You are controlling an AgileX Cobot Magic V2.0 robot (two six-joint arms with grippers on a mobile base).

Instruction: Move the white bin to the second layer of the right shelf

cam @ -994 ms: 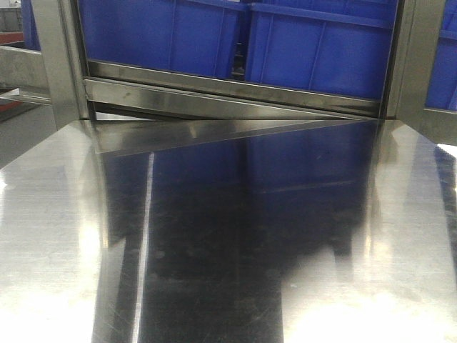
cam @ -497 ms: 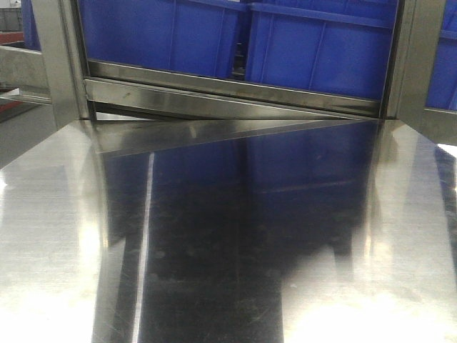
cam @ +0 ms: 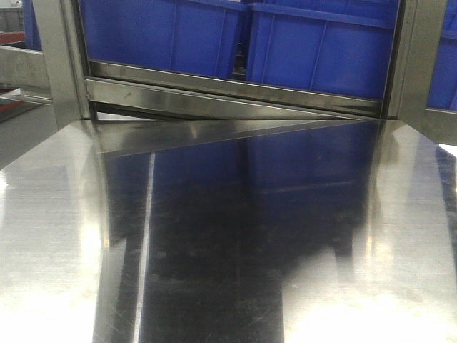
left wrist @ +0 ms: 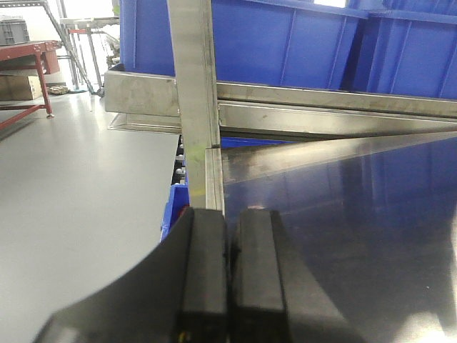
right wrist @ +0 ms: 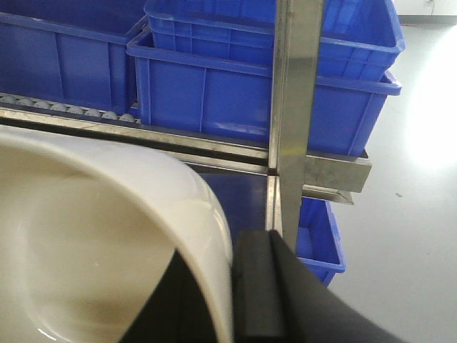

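Your white bin point(right wrist: 107, 236), glossy cream plastic with a rounded rim, shows only in the right wrist view. The right claw point(right wrist: 214, 286) is clamped on its rim, in front of ribbed blue crates point(right wrist: 235, 93). The left claw point(left wrist: 228, 271) has its fingers pressed together and empty, at the edge of the mirror-steel bench point(left wrist: 343, 214). The front view gives you bench and crates only.

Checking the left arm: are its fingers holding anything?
No, the left gripper has its fingers pressed together, nothing between them.
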